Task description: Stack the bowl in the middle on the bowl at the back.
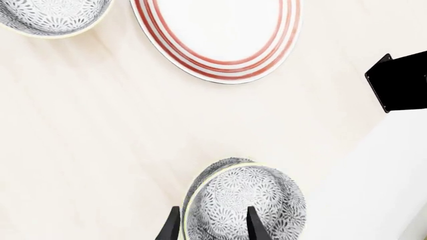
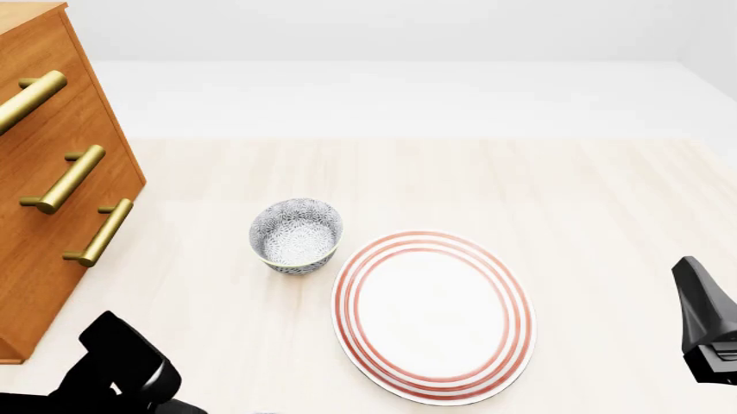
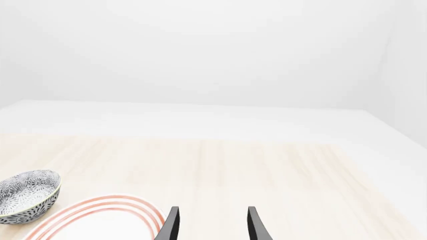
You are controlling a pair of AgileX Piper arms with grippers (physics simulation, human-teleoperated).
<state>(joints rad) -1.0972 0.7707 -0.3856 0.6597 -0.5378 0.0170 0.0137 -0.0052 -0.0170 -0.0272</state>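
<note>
- Sitting upright on the tabletop [image 2: 599,198], the bowl at the back [image 2: 296,235] opens upward with nothing in it; its speckled inside is bare.
- The bowl in the middle [image 1: 243,205] shows only in the left wrist view, close under that camera. It is also mouth-up and holds nothing.
- The red-ringed plate [image 2: 434,315] lies flat just beside the back bowl on the right arm's side, and its white centre carries nothing.
- Both bowls are round, so neither has a long axis; each rim faces up. The plate appears as an oval in the front view.
- The left end effector [image 1: 213,209] has its fingers apart, straddling the left wall of the middle bowl. One finger [image 1: 172,225] is outside the cream rim and the other is over the bowl's inside. Its spread matches the right one's.
- The right end effector [image 3: 212,209] has its fingers apart over bare tabletop, with nothing between them.
- Counted: two speckled bowls, one plate, two arms, and one wooden drawer cabinet [image 2: 58,129] on the left with three brass bar handles [image 2: 67,178].
</note>
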